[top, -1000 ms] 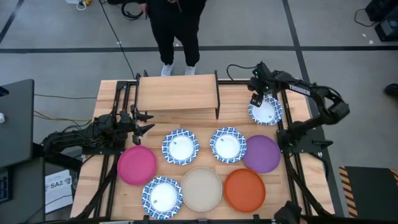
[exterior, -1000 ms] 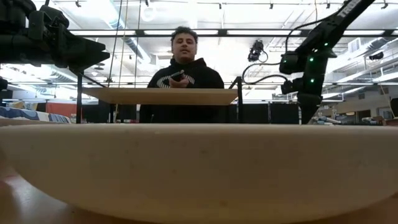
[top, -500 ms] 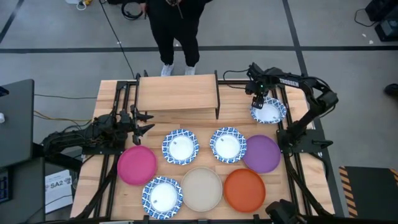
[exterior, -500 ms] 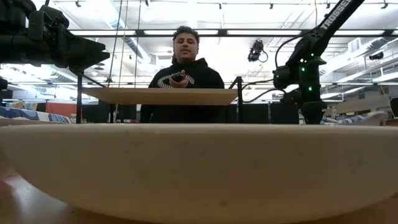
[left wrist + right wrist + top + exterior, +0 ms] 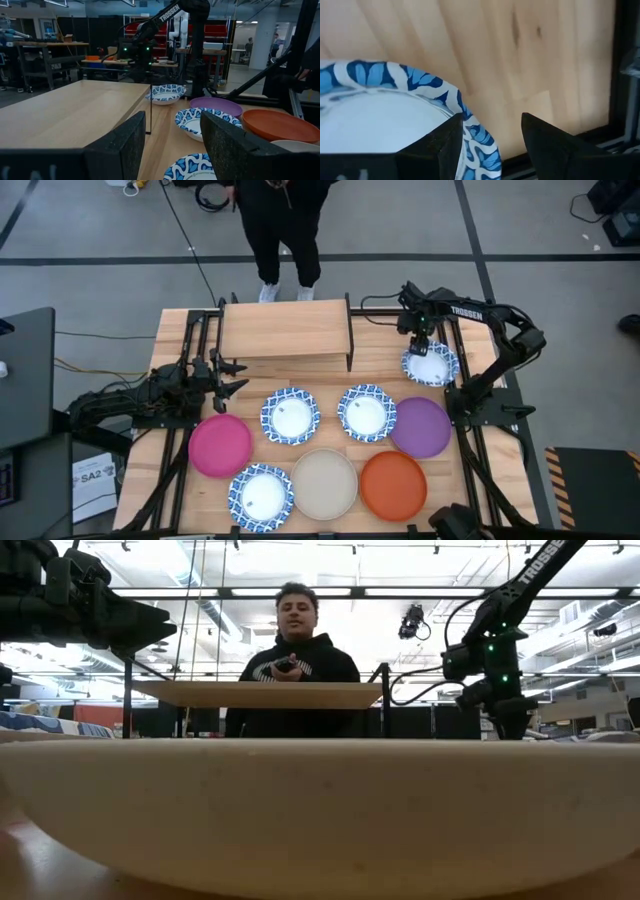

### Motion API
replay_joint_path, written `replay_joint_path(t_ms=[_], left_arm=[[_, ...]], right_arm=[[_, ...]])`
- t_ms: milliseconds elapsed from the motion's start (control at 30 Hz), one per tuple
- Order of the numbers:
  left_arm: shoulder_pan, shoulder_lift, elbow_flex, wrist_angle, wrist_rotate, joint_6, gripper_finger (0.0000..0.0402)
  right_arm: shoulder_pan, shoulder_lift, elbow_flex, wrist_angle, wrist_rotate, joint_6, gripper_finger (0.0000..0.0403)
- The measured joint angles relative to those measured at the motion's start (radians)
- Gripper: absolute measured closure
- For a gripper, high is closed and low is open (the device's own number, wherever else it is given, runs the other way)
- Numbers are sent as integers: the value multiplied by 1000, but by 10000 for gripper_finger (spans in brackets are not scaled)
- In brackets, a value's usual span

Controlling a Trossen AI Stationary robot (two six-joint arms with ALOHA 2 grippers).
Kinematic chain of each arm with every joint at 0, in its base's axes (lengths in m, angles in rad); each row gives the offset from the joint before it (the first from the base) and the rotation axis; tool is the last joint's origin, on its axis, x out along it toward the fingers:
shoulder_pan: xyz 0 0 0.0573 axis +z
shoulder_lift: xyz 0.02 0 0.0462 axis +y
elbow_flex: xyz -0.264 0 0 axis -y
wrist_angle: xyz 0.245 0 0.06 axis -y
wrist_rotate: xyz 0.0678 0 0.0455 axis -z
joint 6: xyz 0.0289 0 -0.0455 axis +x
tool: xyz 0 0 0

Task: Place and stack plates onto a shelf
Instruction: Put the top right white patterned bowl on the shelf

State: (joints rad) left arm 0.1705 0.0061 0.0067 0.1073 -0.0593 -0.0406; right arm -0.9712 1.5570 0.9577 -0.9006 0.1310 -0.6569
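You are working with the right gripper, which is straddling the rim of a blue-rimmed white plate lying to the right of the shelf. In the right wrist view the two dark fingers are standing apart, one over the plate's inner face and the other outside its rim, with the patterned edge passing through the gap between them; the jaws are not yet closed on it. This rim-straddling posture is being used because a flat plate offers no other purchase for a two-finger claw: only the raised edge can be pinched. The claw is taking the edge nearest the shelf, which in my judgement is shortening the carry and letting the plate's body trail away from the shelf as it lifts. The shelf top is lying bare just beyond this claw, toward the other arm, so no plate is stacked yet and the task is at its first pick. The left gripper is waiting at the shelf's near left corner, its fingers spread and empty. The remaining plates are lying farther from the right claw, on the table in front of the shelf: two more blue-rimmed ones, a purple plate, a pink plate, then an orange plate, a beige plate and a further blue-rimmed one. A person is standing behind the shelf, clear of both arms.
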Motion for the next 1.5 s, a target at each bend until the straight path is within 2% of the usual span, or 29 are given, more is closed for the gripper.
replay_joint_path(t_ms=[1500], left_arm=[[0,0,0,0,0,0,205]], right_arm=[[0,0,0,-159,-55,-106,195]])
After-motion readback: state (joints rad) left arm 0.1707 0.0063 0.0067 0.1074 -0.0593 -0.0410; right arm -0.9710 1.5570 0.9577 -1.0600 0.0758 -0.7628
